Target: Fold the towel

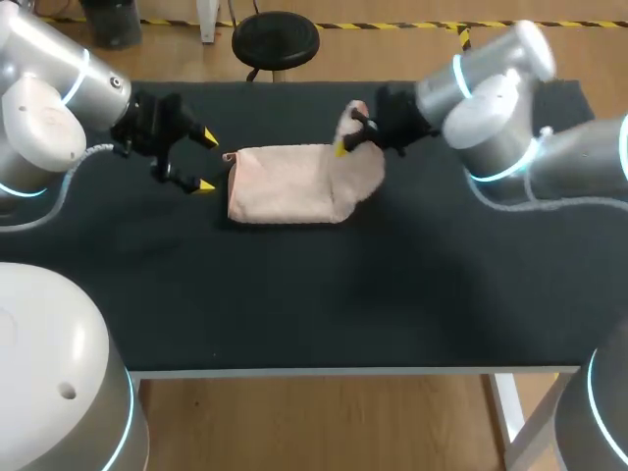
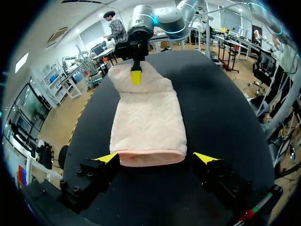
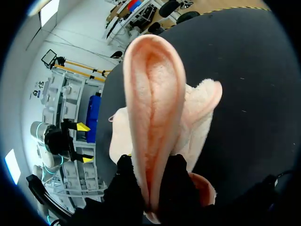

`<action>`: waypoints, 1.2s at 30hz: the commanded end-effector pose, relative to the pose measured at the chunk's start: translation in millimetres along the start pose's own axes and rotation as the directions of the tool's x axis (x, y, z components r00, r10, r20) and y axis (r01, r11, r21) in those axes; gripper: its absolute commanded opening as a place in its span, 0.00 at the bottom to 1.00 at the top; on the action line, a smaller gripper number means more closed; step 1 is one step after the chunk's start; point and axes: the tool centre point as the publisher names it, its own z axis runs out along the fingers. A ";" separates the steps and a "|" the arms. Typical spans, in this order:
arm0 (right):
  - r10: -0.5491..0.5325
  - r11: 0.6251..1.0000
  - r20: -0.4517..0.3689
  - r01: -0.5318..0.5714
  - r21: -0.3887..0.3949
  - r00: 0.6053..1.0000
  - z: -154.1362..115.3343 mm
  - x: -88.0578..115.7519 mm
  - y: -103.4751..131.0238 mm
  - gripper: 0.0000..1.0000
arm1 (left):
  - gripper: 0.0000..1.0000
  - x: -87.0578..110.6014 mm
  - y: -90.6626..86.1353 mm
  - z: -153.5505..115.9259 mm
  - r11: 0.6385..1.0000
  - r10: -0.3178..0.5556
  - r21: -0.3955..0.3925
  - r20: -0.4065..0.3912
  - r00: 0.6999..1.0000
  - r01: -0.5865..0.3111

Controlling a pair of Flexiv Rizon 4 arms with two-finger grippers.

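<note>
Towel (image 1: 294, 183) lies on table (image 1: 294, 314), near middle, part folded. R fingers (image 1: 340, 147) clamped on its raised edge; L fingers (image 1: 209, 137) spread wide, holding nothing, just off towel's opp. end.

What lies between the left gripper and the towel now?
Only a narrow strip of bare black table, seen in the head view. The left gripper is open and clear of the towel; the left wrist view shows the towel's near end between the open fingertips.

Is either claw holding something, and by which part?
The right claw pinches the pink towel by a lifted fold at the end nearest it; the left claw is open, empty.
</note>
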 end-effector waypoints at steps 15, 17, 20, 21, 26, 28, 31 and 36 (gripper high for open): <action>-0.100 0.988 0.039 0.095 0.118 0.994 97.5 71.9 -14.6 1.00 | 1.00 0.6 1.0 0.1 1.000 0.001 0.003 0.002 1.000 -0.001; -0.121 0.985 0.037 0.116 0.125 0.992 95.8 80.7 -23.6 1.00 | 1.00 0.6 1.0 0.1 1.000 0.001 0.003 0.002 1.000 -0.001; -0.152 0.980 0.022 0.148 0.131 0.988 90.1 97.3 -35.2 1.00 | 1.00 0.6 1.0 0.1 1.000 0.001 0.003 0.002 1.000 -0.001; -0.158 0.978 0.012 0.155 0.136 0.987 87.2 103.5 -38.2 1.00 | 1.00 0.6 1.0 0.1 1.000 0.001 0.003 0.002 1.000 -0.001; -0.202 0.972 0.000 0.201 0.121 0.979 66.1 125.9 -43.5 1.00 | 1.00 0.6 1.0 0.1 1.000 0.001 0.003 0.002 1.000 -0.001; -0.214 0.971 0.007 0.212 0.111 0.977 56.7 130.2 -44.4 1.00 | 1.00 0.6 1.0 0.1 1.000 0.001 0.003 0.002 1.000 -0.001; -0.218 0.972 0.016 0.215 0.090 0.976 44.8 133.6 -44.8 1.00 | 1.00 0.6 1.0 0.1 1.000 0.001 0.003 0.002 1.000 -0.001; -0.209 0.977 0.031 0.208 0.043 0.977 31.4 132.0 -42.9 1.00 | 1.00 0.6 1.0 0.1 1.000 0.001 0.003 0.002 1.000 -0.001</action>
